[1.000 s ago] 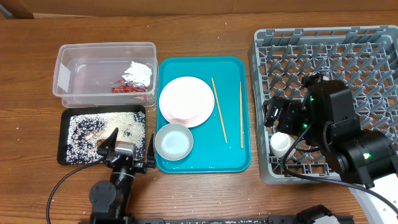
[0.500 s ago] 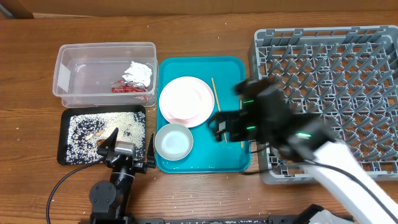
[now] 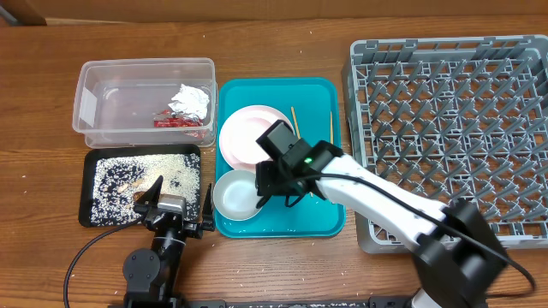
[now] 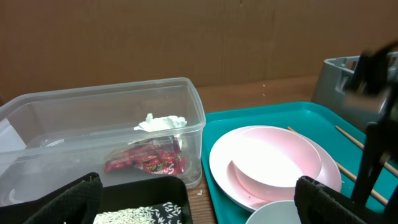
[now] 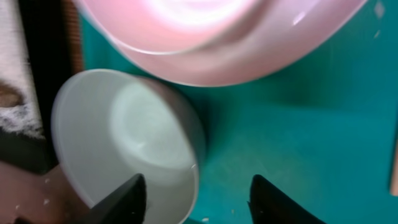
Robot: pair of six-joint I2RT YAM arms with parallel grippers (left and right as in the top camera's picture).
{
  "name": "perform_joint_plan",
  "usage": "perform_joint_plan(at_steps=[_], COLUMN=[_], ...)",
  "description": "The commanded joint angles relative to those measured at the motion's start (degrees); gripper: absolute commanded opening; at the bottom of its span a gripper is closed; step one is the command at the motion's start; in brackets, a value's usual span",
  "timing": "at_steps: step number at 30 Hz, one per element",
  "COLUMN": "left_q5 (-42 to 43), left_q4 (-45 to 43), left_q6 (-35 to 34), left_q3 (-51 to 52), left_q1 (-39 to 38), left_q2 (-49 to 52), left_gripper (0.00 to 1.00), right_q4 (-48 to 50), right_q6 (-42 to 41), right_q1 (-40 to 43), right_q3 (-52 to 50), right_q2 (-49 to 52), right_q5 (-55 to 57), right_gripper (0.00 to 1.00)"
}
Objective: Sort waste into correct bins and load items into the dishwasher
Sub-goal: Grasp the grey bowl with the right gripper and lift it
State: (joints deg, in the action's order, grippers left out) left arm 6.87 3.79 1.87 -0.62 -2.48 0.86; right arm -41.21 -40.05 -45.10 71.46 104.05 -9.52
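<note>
Pale bowl [image 3: 231, 198] sits upright in the near-left corner of the teal tray [image 3: 321, 218], just in front of the pink dishes. Looks empty.

Right fingers [image 5: 121, 199] hang over the bowl's right side, apart. In the wrist view one finger lies over the bowl's inside and the other over bare tray, with the rim between them. No contact with the rim is visible. The right arm reaches across the tray from the rack side.

Pink bowl [image 4: 273, 158] rests on top of the larger pink plate [image 4: 219, 177], at the far-left of the same tray. Chopsticks [image 3: 332, 133] lie on the tray's right half, running front to back and partly hidden by the arm.

Left of the tray is the clear tub [image 3: 94, 128], holding the crumpled tissue [image 3: 191, 100] and the red wrapper [image 3: 175, 122]. In front of it, the black tray [image 3: 86, 192] is covered in grainy scraps [image 3: 128, 175].

Left fingers [image 4: 68, 202] are spread wide and hold nothing. They sit well above the desk, over the black tray's near-right corner, left of the bowl.

Grey dish rack [image 3: 462, 103] stands at far right.
</note>
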Motion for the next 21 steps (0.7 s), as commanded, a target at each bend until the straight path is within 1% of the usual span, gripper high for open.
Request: perform_joint_plan(at_steps=[1, 4, 8, 9, 13, 14, 17, 21], left_q5=[0.4, 0.4, 0.4, 0.4, 0.4, 0.4, 0.4, 0.4], left_q4=[-0.1, -0.1, -0.1, -0.1, -0.1, -0.1, -0.1, -0.1], left_q6=[-0.4, -0.4, -0.4, -0.4, -0.4, -0.4, -0.4, -0.4], left_q3=[0.3, 0.3, 0.3, 0.3, 0.3, 0.3, 0.3, 0.3], left_q1=[0.2, 0.2, 0.2, 0.2, 0.2, 0.2, 0.2, 0.2], left_q2=[-0.6, -0.6, -0.6, -0.6, -0.6, -0.6, -0.6, -0.6], left_gripper=[1.0, 1.0, 1.0, 1.0, 1.0, 1.0, 1.0, 1.0], right_q4=[0.4, 0.7, 0.7, 0.9, 1.3, 1.0, 0.0, -3.3], right_q6=[-4.0, -5.4, -5.4, -5.4, -6.1, -6.3, -6.5, -5.8], right_q1=[-0.2, -0.2, -0.5, -0.7, -1.7, -1.7, -0.9, 0.9], right_q3=[0.9, 0.9, 0.9, 0.9, 0.9, 0.9, 1.0, 1.0], right_q2=[2.8, 4.3, 4.6, 4.9, 6.8, 6.9, 5.6, 0.0], right_q5=[-1.5, -1.5, -1.5, -1.5, -1.3, -1.5, -1.5, 0.8], right_gripper=[0.51, 0.47, 0.45, 0.43, 0.17, 0.04, 0.04, 0.04])
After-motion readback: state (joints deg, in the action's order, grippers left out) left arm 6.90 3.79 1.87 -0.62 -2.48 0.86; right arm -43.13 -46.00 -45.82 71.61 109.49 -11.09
